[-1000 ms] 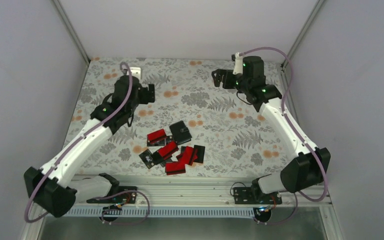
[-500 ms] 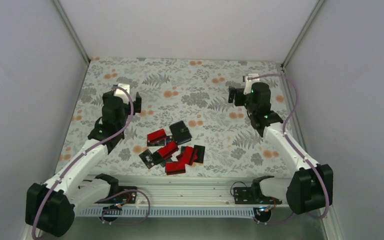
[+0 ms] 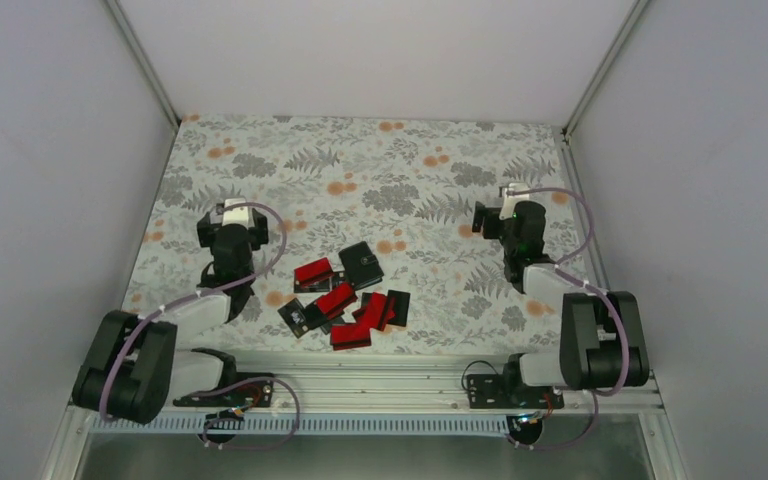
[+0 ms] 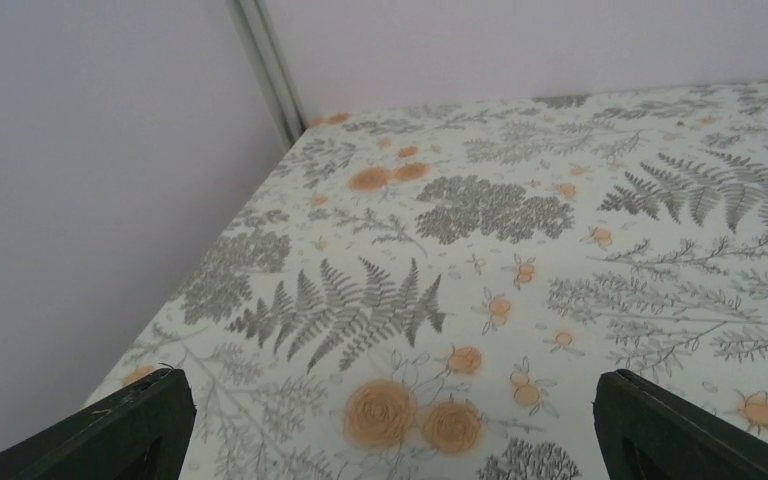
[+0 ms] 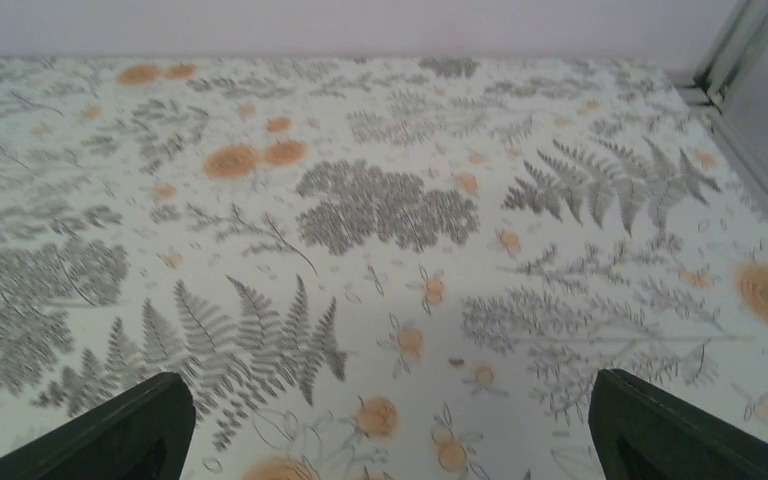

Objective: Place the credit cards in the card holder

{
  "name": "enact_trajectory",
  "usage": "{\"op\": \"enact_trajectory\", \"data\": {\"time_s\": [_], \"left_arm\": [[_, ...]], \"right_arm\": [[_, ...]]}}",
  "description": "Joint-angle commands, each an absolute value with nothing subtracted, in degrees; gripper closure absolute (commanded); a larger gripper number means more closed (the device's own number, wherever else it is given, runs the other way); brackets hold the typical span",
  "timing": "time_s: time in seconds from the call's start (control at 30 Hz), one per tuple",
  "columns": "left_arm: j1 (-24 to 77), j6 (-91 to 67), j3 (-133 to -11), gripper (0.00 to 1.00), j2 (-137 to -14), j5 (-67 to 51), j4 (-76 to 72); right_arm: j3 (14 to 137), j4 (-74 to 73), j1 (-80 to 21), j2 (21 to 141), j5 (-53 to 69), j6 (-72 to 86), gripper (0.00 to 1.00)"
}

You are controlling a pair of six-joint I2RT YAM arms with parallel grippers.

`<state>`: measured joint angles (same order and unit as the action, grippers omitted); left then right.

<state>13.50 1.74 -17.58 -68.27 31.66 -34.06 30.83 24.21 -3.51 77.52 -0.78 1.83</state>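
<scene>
Red and black credit cards [image 3: 345, 305] lying in loose heap, near-centre on floral table [image 3: 410, 170]. Card holder [image 3: 361, 262] sitting just beside heap's far edge. Left gripper [image 3: 233, 222] hovering left of heap, right gripper [image 3: 500, 216] well right of it.
Left wrist: fingers [image 4: 130, 435] standing wide apart, holding nothing.
Right wrist: fingers [image 5: 660, 425] likewise spreading wide, gripping nothing.

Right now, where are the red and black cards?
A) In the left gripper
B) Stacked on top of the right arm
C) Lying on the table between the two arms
C: the credit cards lie in a loose heap on the table beside the card holder, while the left gripper and the right gripper are both open and empty.
</scene>
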Motion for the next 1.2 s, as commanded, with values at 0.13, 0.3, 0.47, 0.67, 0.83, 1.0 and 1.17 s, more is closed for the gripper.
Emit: {"op": "enact_trajectory", "data": {"time_s": [0.13,0.3,0.47,0.67,0.83,1.0,1.17], "left_arm": [[8.25,6.59,-17.22,0.0,-79.14,19.62,-55.78],[3.21,7.38,-15.86,0.0,-84.4,10.61,-64.69],[-0.84,6.15,-14.07,0.0,-88.83,0.25,-70.82],[-0.97,6.47,-14.4,0.0,-88.89,-0.24,-70.29],[-0.87,6.48,-14.33,0.0,-88.86,-0.04,-70.36],[-0.88,6.49,-14.28,0.0,-88.9,-0.06,-70.4],[-0.88,6.5,-14.28,0.0,-88.88,-0.07,-70.4]], "right_arm": [[24.57,46.69,-0.46,82.18,2.35,-0.25,0.0],[22.64,54.66,0.16,85.54,4.57,-0.55,0.0],[20.71,58.4,1.5,86.55,8.67,-0.55,0.0],[18.84,62.08,1.94,87.3,9.32,-0.41,0.0],[18.3,62.91,1.93,87.2,8.35,0.0,0.0],[18.26,63.04,1.96,87.04,8.43,-0.03,0.0],[18.25,63.02,1.99,87.14,8.44,-0.02,0.0]]}}
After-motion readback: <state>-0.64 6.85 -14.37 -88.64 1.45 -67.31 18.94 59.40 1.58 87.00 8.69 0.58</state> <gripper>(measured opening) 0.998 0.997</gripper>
